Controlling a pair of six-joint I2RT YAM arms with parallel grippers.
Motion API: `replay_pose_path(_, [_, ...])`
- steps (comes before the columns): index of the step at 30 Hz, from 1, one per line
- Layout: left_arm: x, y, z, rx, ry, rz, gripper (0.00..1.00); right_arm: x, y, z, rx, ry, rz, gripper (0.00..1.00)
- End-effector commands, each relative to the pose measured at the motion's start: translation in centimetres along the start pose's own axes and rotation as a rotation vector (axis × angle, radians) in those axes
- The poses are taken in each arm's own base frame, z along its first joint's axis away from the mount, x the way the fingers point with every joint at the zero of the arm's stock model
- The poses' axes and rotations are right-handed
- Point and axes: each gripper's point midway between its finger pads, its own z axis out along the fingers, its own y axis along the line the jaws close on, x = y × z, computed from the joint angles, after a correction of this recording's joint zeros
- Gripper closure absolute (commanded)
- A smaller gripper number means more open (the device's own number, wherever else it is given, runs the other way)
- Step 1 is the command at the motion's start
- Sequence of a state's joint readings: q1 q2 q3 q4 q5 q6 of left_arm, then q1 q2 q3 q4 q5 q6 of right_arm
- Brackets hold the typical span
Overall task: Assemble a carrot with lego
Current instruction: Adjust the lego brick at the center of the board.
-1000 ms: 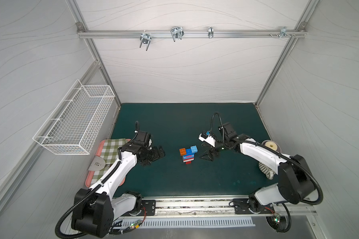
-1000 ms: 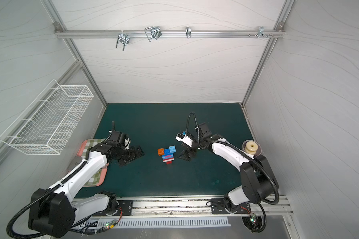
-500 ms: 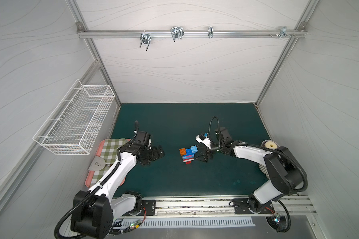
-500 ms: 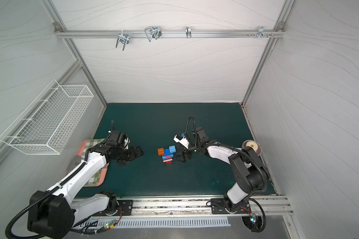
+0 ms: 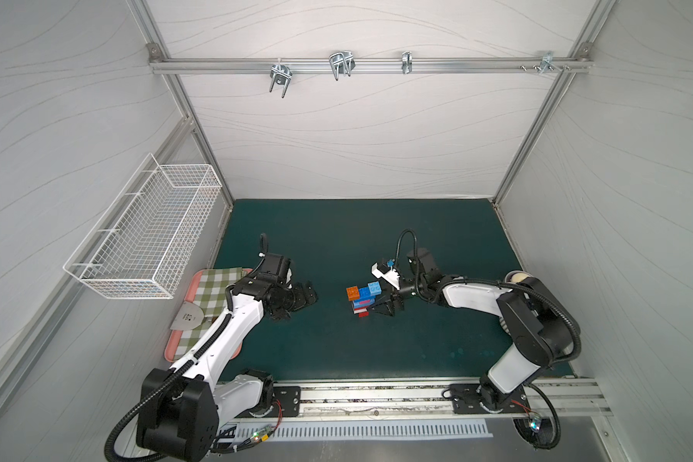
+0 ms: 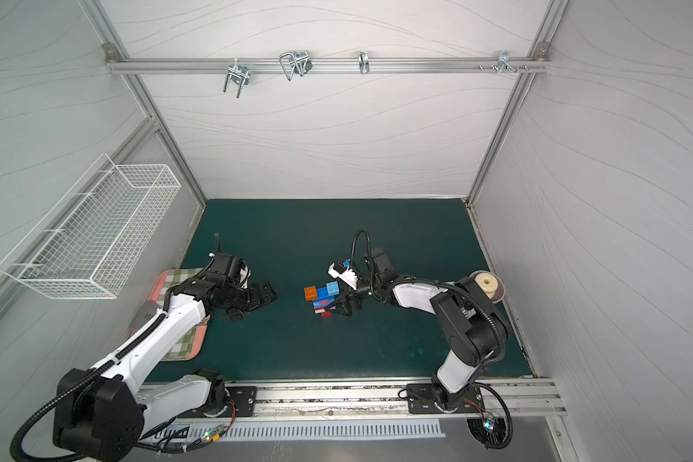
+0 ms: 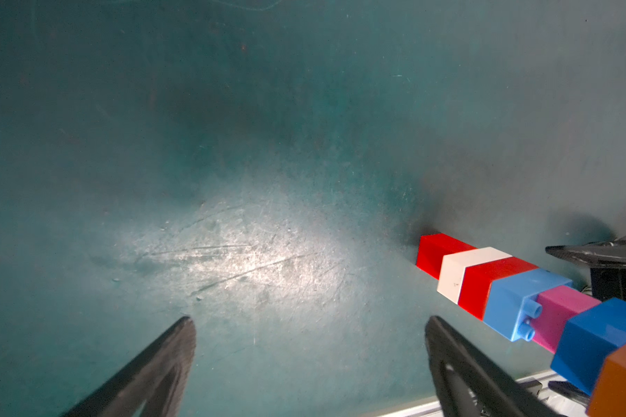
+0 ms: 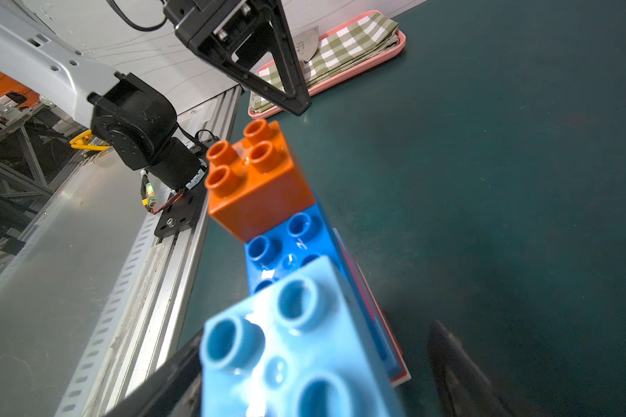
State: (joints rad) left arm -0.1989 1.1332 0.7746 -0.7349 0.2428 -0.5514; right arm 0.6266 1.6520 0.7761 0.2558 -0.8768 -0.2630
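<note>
The carrot (image 5: 362, 301) stands upright on the green tabletop (image 5: 377, 240) at the centre of the frame in both top views, red tip toward the lower edge. The right tool (image 5: 383, 306) stands spread open just right of it, gripping nothing; the left tool (image 7: 309, 323), also released and empty, sits well apart at centre left.

Carrot (image 5: 363, 294) of 8 joined bricks, upright on green mat (image 5: 337, 240) — red tip, orange and light-blue wide end

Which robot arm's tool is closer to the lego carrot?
The right tool. It is right beside the carrot. The left tool sits apart on the carrot's other side, with bare mat between.
</note>
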Motion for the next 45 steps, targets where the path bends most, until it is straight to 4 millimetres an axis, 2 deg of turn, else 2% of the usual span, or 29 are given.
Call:
replay_pose_path(1, [-0.4, 0.0, -0.4, -0.001, -0.02, 0.009, 0.01, 0.3, 0.8, 0.4, -0.04, -0.006, -0.006, 0.11])
replay_pose_path(17, [-0.3, 0.1, -0.4, -0.006, -0.019, 0.007, 0.01, 0.8, 1.5, 1.1, -0.062, 0.013, 0.005, 0.21])
replay_pose_path(28, [-0.3, 0.2, -0.4, -0.01, -0.019, 0.006, 0.01, 1.3, 0.5, 1.8, -0.041, 0.011, -0.001, 0.29])
replay_pose_path(36, [-0.4, 0.3, -0.4, -0.016, -0.021, 0.004, 0.01, 0.6, -0.3, 2.3, -0.017, 0.0, -0.025, 0.37])
replay_pose_path(45, [-0.4, 0.4, -0.4, -0.019, -0.026, 0.005, 0.01, 0.6, -0.6, 2.5, -0.016, 0.012, -0.029, 0.46])
